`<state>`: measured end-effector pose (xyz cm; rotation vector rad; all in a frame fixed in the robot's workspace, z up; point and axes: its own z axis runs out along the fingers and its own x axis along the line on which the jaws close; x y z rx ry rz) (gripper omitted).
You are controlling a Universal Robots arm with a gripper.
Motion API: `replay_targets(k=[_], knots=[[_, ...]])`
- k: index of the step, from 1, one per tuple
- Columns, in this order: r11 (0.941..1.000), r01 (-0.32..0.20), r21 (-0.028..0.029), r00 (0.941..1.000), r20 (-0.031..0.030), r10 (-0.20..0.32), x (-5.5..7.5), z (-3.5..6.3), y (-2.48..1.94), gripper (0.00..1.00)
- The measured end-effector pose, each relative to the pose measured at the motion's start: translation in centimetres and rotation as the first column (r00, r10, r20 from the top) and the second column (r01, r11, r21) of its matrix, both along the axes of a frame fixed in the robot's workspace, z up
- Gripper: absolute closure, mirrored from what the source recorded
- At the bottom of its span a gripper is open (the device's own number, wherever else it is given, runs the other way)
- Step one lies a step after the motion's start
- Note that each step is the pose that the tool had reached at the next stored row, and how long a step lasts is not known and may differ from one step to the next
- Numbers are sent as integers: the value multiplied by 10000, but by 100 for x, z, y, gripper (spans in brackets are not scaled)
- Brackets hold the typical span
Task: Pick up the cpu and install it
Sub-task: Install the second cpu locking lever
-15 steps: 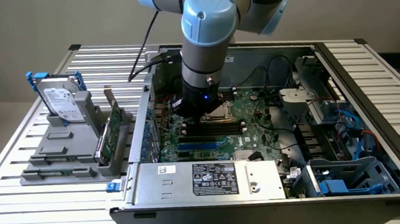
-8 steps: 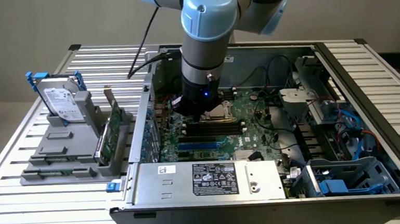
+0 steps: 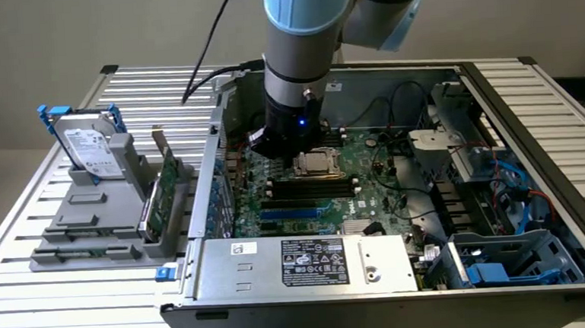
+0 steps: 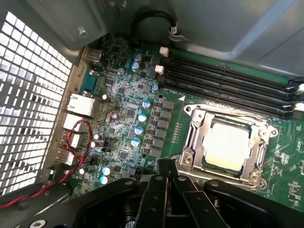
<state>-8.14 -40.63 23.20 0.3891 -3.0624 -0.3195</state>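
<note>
Hard drive (image 3: 90, 150) in its blue bracket stands upright in the grey holder (image 3: 91, 222) at the exterior view's left, on the slatted table (image 3: 68, 315); you can see it well apart from the open computer case (image 3: 536, 157). Further right, your arm reaches down into the case over the motherboard (image 3: 361, 194). Your gripper (image 4: 167, 172) is closed, its fingers pressed together and holding nothing. Just beside its tips you see the metal-framed socket (image 4: 192, 137), and the cpu (image 4: 226, 142) lies flat inside that frame, its pale metal top facing up.
</note>
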Motion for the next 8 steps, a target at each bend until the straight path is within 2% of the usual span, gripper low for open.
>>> replay_targets(k=[8], knots=[[10000, 0, 0, 10000, -7, 0, 0, 308, 0, 89]])
